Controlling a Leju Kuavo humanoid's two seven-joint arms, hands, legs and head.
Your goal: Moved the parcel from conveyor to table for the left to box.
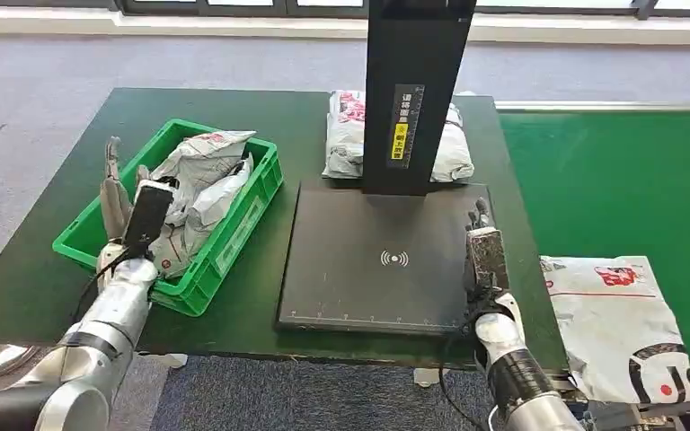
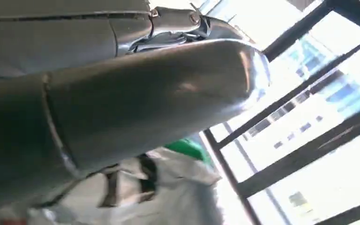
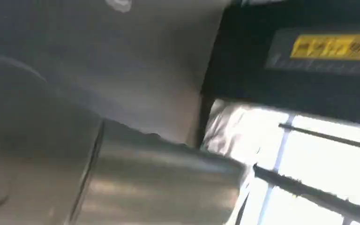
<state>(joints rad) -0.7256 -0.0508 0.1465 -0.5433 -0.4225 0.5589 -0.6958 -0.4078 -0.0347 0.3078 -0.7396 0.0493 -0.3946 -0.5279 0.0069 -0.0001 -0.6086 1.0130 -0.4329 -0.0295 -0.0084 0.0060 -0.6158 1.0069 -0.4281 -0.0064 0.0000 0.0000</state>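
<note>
Green conveyor belt (image 1: 611,171), at the robot's right, carries one grey-white parcel (image 1: 620,323) with red and black print, lying flat at the belt's near end, just beside the dark green table (image 1: 36,278). Head view: a black scanner pad (image 1: 359,269) lies on the table with a black upright post (image 1: 413,90) rising from its far edge; the post hides the middle of a second grey parcel (image 1: 346,135) lying behind it on the table. Green plastic crate (image 1: 234,238), at the table's left, holds several crumpled grey parcels (image 1: 202,180). Left hand (image 1: 130,211) is raised over the crate's near-left corner, fingers straight and slightly apart, holding nothing. Right hand (image 1: 483,247) sits over the pad's right edge, near the conveyor parcel but not touching it; fingers point forward, apparently empty, though how far they are spread I cannot tell. Left wrist view: blurred grey hand cover (image 2: 122,93) close up, with a grey parcel and a patch of green crate beyond it, and window frames. Right wrist view: blurred, the post's yellow label (image 3: 337,47) and a bright parcel surface.
</note>
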